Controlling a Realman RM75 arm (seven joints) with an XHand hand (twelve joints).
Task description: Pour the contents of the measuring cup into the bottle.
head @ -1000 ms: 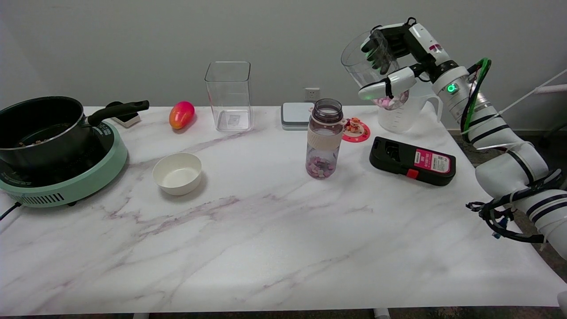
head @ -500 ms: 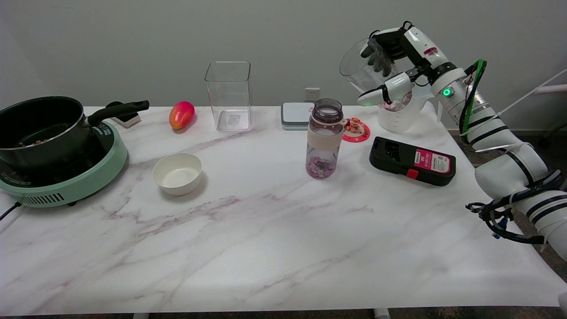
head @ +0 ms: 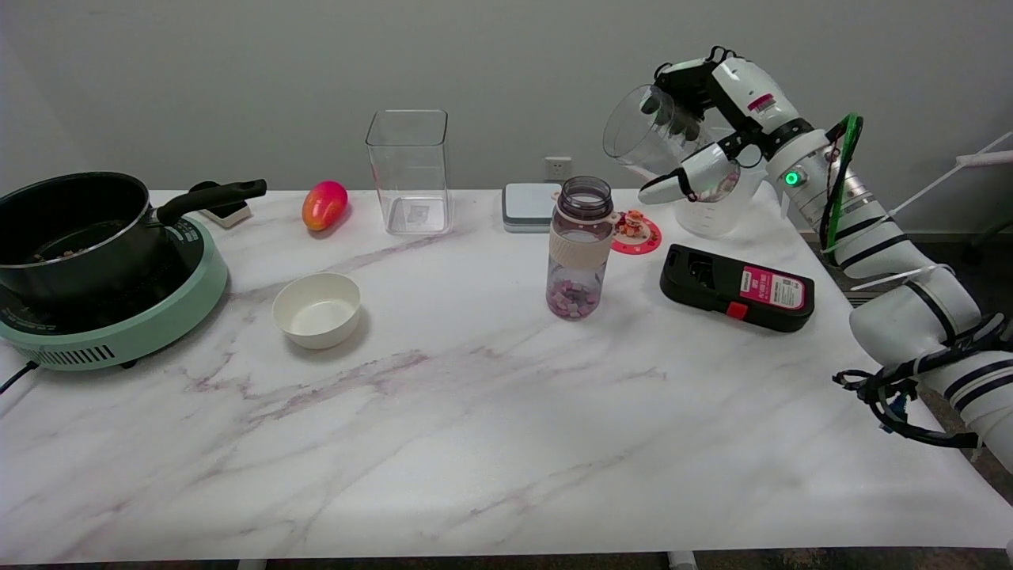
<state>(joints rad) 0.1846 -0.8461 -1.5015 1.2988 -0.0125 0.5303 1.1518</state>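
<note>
measuring cup [head: 643, 136]: clear glossy plastic
bottle [head: 580, 247]: tinted see-through plastic, matt cream sleeve
surface [head: 475, 412]: smooth marble-look, faint sheen

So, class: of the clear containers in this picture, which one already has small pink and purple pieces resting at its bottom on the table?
The clear bottle with the beige band, mid-table. The tall square clear container behind it stands empty.

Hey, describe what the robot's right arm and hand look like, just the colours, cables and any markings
The right arm is made of rounded white segments ringed by thin black bands. A small green light glows near the wrist, where a green cable loops. Black cables bundle lower down the arm. The right hand is black and white, with a small red marking on its white back.
</note>
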